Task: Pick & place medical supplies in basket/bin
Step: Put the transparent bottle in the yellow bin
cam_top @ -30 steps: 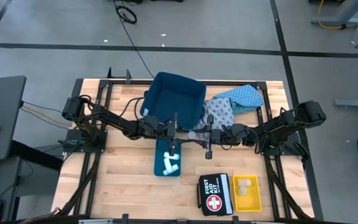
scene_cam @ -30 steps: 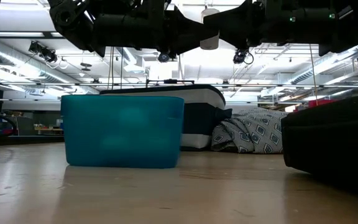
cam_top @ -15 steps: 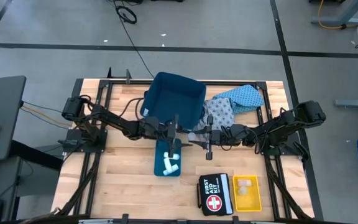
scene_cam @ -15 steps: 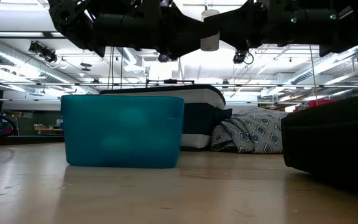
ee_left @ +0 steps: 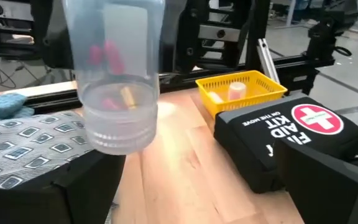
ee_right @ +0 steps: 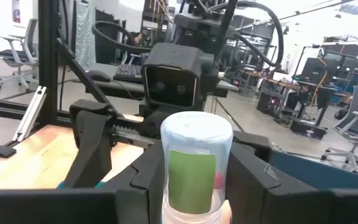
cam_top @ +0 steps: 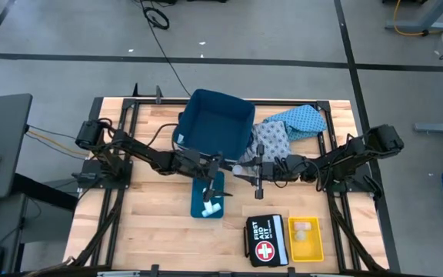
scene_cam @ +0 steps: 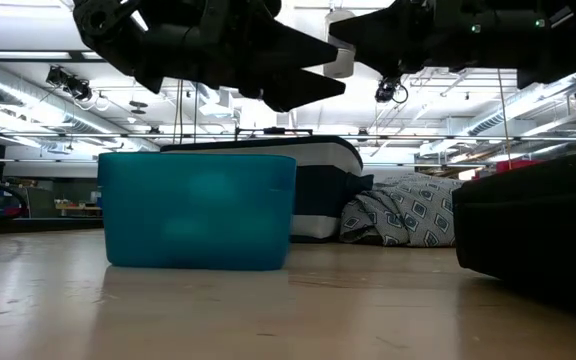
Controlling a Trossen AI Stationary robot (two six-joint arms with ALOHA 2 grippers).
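I see my right gripper (cam_top: 242, 170) clamped on a clear plastic vial with a green label (ee_right: 195, 171), held above mid-table, near the patterned grey-blue cloth (cam_top: 271, 140). My left gripper (cam_top: 220, 170) faces it over the small teal tray (cam_top: 196, 208) holding white cylindrical rolls (cam_top: 212, 208); its fingers are wide open.

Pale wood table (cam_top: 152, 223), clear glossy plastic vial (ee_left: 115, 74), patterned soft cloth (cam_top: 271, 140), yellow plastic basket (cam_top: 308, 238)
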